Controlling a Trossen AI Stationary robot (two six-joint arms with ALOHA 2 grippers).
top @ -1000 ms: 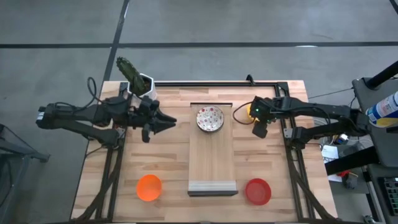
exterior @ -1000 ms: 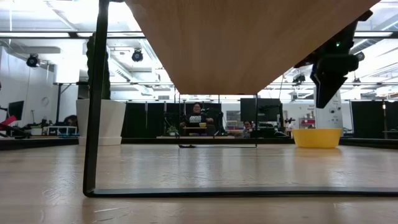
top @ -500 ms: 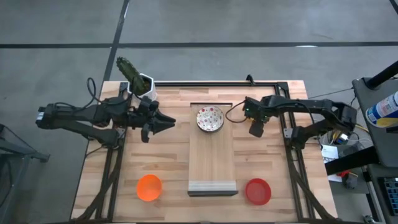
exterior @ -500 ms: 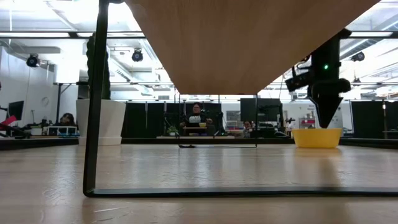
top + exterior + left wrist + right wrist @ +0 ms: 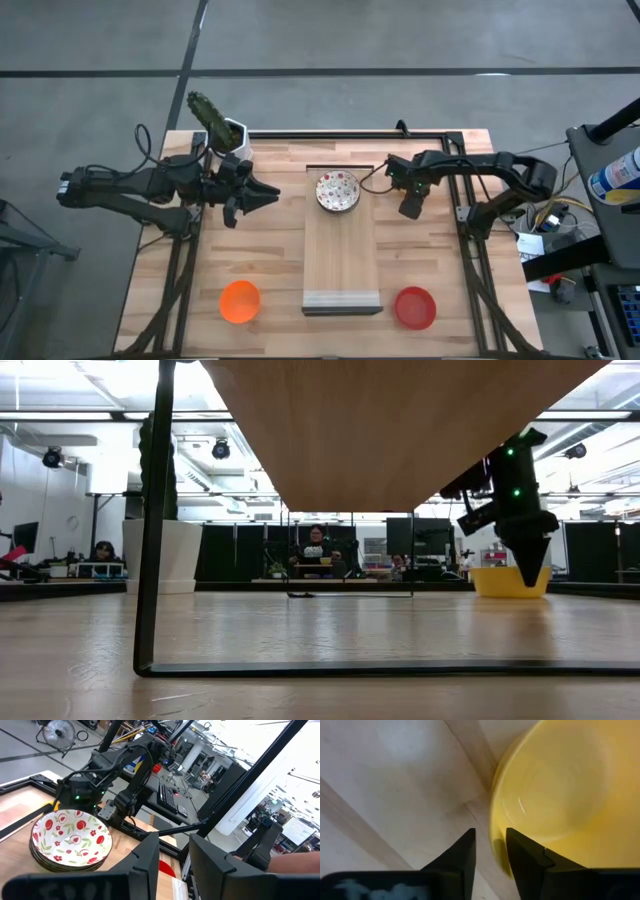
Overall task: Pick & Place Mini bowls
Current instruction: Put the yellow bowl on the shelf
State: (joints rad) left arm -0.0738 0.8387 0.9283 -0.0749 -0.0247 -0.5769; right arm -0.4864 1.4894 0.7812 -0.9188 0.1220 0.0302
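A stack of speckled bowls (image 5: 337, 192) stands at upper centre of the counter (image 5: 270, 290); the orange bowl (image 5: 239, 301) and red bowl (image 5: 415, 307) wait untouched at the bottom. The right hand (image 5: 490, 851), fingers narrow and holding nothing, reaches the yellow bowl (image 5: 565, 795). The left hand (image 5: 262, 196), also narrow and holding nothing, waits left of centre.

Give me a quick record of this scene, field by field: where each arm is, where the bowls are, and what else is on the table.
right gripper: lowered over the rim of the yellow bowl, fingers slightly apart
left gripper: waiting left of the wooden board
speckled bowls: stacked on the board's far end
orange bowl: near left of the table
red bowl: near right
cactus pot: far left corner
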